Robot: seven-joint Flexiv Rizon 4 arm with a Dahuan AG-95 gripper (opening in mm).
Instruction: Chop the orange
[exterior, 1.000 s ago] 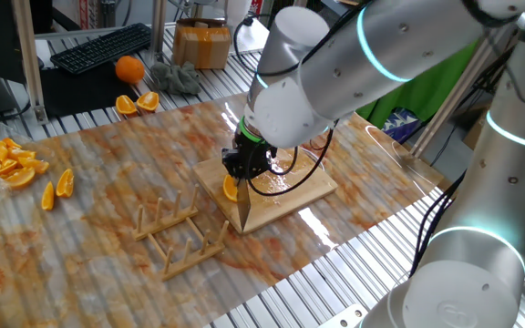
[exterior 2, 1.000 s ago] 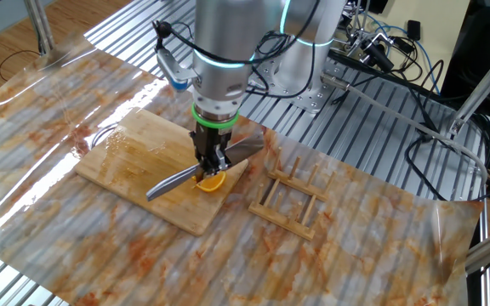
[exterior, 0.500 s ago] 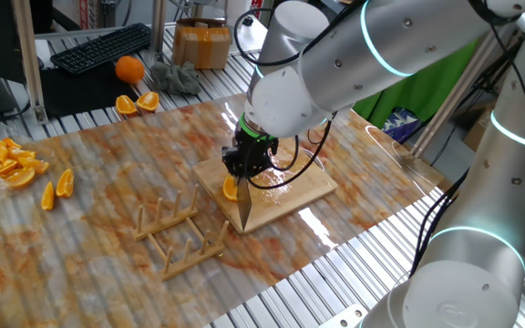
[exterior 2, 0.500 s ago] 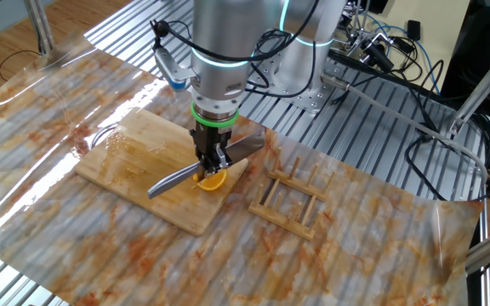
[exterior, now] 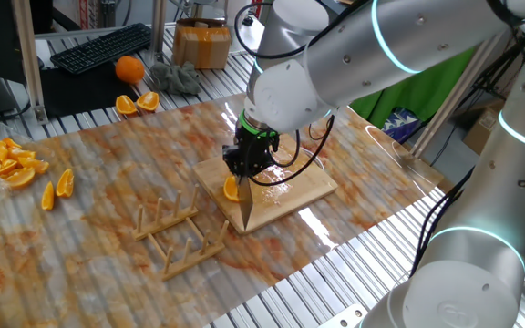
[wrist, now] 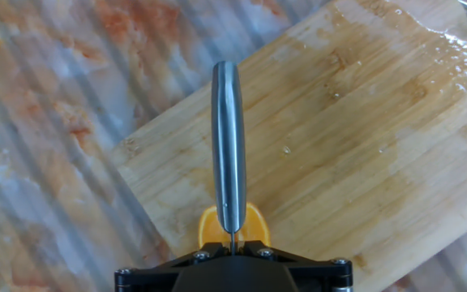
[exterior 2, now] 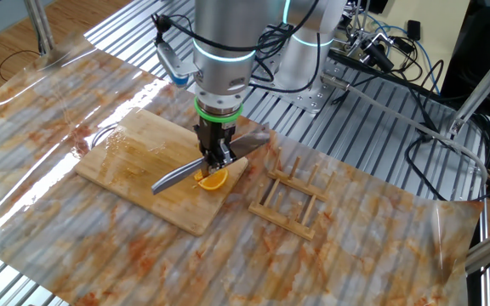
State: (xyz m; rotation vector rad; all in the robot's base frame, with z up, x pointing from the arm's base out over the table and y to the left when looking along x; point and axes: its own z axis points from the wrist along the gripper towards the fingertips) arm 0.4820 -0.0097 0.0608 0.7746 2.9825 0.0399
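End effector point(exterior 2: 217, 159): we see it clamped on steel-bladed knife point(exterior 2: 181, 176) | small crescent-shaped orange piece point(exterior 2: 212, 180): under the blade, near edge of rectangular wooden board point(exterior 2: 134, 161) | wooden rack point(exterior 2: 292, 201): beside board

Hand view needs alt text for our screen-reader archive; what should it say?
Seen from above, a steel knife held in the shut claw points its handle up the frame over a small orange piece on a wet wooden cutting board, which lies on a marbled orange-stained sheet.
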